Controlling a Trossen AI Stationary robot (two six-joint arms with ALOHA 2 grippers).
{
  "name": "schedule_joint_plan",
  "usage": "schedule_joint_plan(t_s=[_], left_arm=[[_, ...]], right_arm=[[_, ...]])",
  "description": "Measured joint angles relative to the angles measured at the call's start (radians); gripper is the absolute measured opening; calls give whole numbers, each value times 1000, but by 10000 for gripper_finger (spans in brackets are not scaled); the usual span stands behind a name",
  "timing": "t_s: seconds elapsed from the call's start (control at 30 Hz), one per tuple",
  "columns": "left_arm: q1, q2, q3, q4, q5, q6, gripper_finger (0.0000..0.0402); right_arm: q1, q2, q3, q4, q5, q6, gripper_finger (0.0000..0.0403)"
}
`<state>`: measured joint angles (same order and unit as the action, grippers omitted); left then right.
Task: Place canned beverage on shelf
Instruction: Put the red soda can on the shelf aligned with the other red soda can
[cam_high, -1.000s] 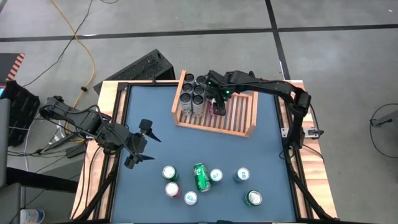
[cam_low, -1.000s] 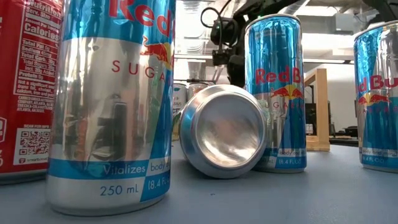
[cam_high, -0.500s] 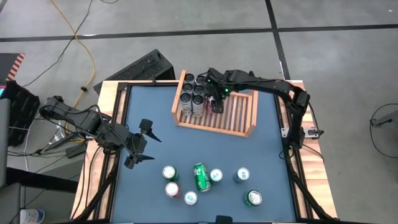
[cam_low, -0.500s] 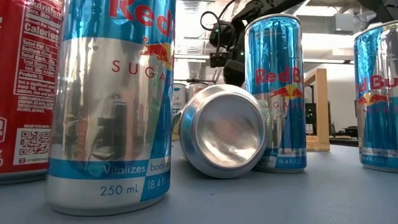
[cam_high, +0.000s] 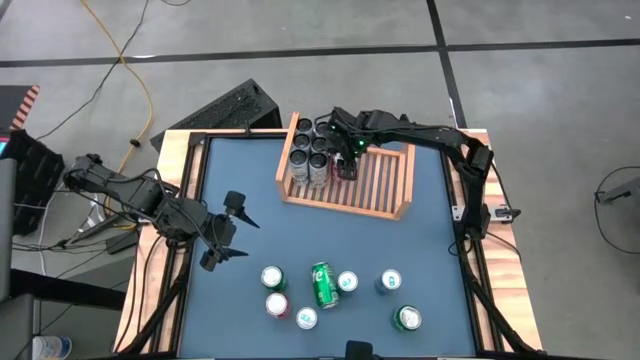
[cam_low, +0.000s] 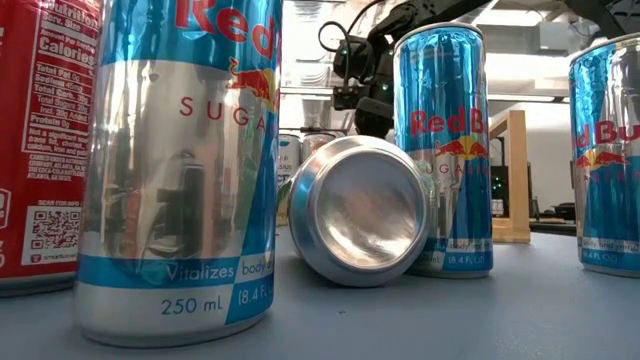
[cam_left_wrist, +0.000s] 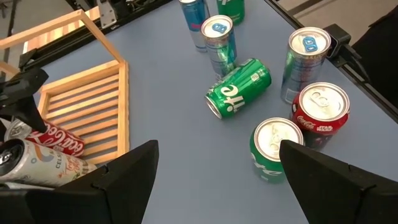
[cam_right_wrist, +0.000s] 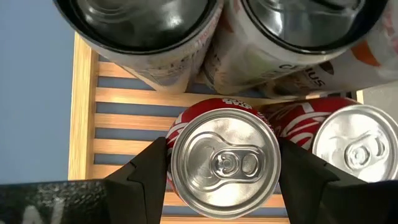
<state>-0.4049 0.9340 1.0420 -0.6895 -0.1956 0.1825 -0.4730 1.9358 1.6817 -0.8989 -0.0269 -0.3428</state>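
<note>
Now the right hand (cam_high: 343, 160) is hovering in the shelf (cam_high: 385, 205), fingers clamped around a red can (cam_right_wrist: 225, 163), which looks about ready for release, while the left hand (cam_high: 228, 229) is waiting spread open over the counter (cam_high: 420, 240).

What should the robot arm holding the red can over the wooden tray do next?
Probably lower the red can onto the slats and then let go. The right gripper has a finger on each side of the can, over the shelf, right beside the cans already standing in the corner. The left gripper waits open over the table, away from it.
</note>
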Motion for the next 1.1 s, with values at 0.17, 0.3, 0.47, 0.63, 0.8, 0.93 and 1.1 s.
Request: schedule_joint_plan(t_s=[0.17,0.3,0.47,0.63,0.8,0.93,1.1], left_arm=[[0,0,0,0,0,0,322],[0,0,0,0,0,-1,322],[0,0,0,0,0,0,322],[0,0,0,0,0,-2,322],[0,0,0,0,0,-2,322],[0,0,0,0,0,-3,322],[0,0,0,0,0,-3,322]], right_arm=[[-7,0,0,-1,-1,2,235],[-5,1,0,18,-3,2,244],[-6,1,0,18,-24,2,259],[-6,1,0,21,-24,2,262],[-6,1,0,21,-39,-4,263],[-2,1,0,22,-52,-14,264],[0,1,0,22,-52,-14,279]])
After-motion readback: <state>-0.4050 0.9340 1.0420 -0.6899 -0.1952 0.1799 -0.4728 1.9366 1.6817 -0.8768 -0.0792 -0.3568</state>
